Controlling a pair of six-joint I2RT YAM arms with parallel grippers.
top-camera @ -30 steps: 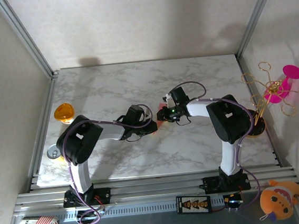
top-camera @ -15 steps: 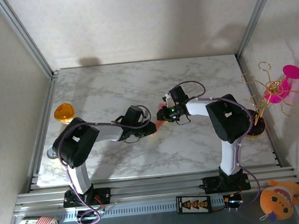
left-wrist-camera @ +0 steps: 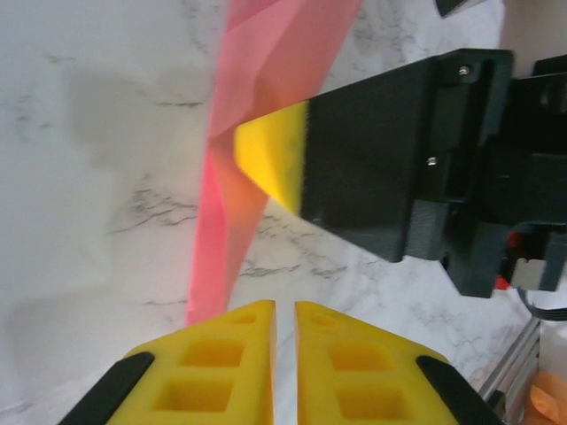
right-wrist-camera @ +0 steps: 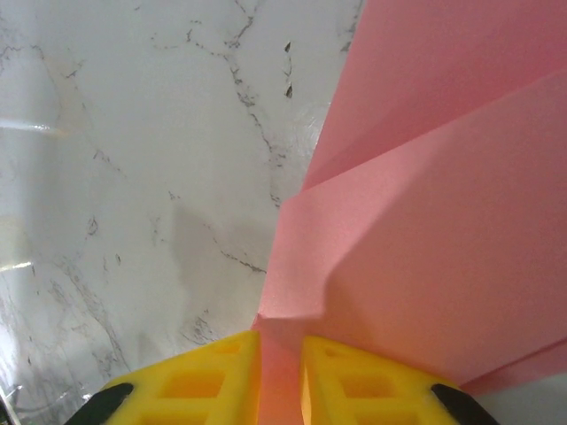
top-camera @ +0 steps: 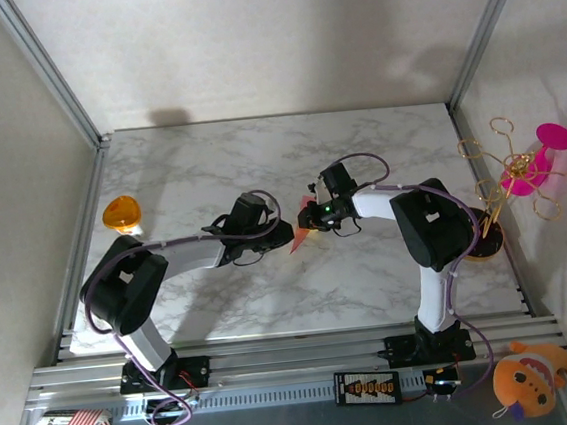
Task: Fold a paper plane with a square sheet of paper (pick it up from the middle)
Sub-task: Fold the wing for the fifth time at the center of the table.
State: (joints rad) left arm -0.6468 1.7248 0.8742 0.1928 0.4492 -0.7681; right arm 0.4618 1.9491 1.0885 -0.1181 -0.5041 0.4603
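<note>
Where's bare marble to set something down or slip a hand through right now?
Free: on the marble table, the far strip up to the back wall; also the near-centre strip between both arm bases. Crowded: mid-table, where the left gripper and right gripper meet at the folded salmon-pink paper. An orange round disc takes the left edge.

A robotics lab test cell: aluminium frame rails (top-camera: pixel 49 69), plain panel walls (top-camera: pixel 266 33), marble-patterned table (top-camera: pixel 199 170).

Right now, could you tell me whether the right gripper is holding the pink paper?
No, the pink paper is pressed to the table under the parted yellow fingers of the right gripper.
</note>
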